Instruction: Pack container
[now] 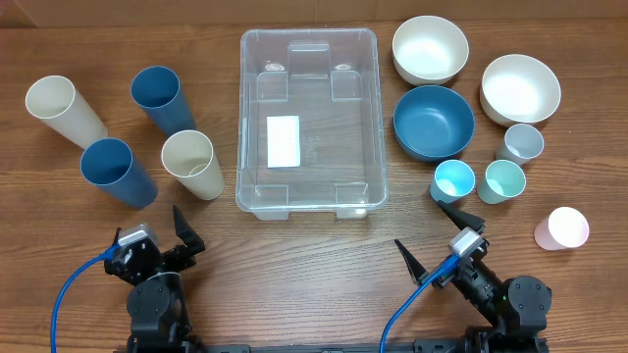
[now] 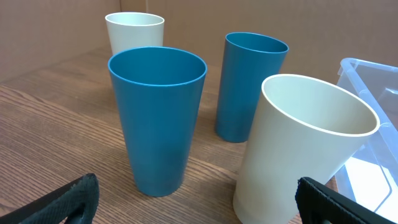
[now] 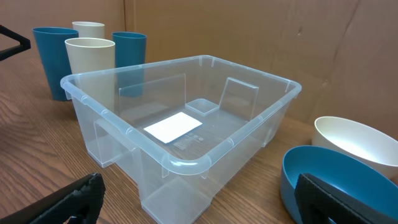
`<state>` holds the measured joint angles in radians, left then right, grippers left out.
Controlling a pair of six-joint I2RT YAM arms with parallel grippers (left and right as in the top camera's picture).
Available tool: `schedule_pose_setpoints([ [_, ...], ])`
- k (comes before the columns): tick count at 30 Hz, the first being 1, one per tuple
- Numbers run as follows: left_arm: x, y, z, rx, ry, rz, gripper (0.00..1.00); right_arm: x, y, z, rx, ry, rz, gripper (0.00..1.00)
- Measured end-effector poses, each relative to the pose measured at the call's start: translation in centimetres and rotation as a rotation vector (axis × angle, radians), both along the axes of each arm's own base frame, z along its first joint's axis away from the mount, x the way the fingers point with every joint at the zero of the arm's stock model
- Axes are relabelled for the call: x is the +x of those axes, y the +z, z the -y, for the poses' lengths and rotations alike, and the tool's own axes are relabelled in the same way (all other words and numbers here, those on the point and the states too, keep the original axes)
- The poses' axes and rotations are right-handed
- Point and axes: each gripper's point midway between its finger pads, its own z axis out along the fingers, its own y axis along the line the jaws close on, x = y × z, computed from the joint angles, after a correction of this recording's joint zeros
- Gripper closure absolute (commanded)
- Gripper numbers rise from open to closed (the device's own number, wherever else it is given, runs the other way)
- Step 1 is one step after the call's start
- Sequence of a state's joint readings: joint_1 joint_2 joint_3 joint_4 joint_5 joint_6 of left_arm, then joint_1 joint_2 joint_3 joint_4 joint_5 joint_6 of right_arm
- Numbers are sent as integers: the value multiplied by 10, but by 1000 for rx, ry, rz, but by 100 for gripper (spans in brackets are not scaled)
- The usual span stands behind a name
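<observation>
Not started: container [image 1: 339, 137] sits empty mid-worktop [image 1: 294, 275]. Left claw [image 1: 149, 228] and right claw [image 1: 432, 233] are both apart, holding nothing. Likely next: left claw reaches the cream cup [image 1: 189, 163] and grips its wall.

Overhead straight down; both wrist views low, forward-facing, sharing container [image 3: 186, 163].

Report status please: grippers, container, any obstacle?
Left gripper open, empty. Right gripper open, empty. Container upright, empty. Cream cup between left gripper and it.
</observation>
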<state>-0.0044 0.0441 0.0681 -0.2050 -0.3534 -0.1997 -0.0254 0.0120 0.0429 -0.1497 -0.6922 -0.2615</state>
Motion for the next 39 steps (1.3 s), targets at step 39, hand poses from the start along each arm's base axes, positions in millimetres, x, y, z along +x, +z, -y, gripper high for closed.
schedule_pose_setpoints([
  [39, 0, 0, 0, 1, 3, 1, 0, 17, -11, 33, 158, -250, -203, 0],
])
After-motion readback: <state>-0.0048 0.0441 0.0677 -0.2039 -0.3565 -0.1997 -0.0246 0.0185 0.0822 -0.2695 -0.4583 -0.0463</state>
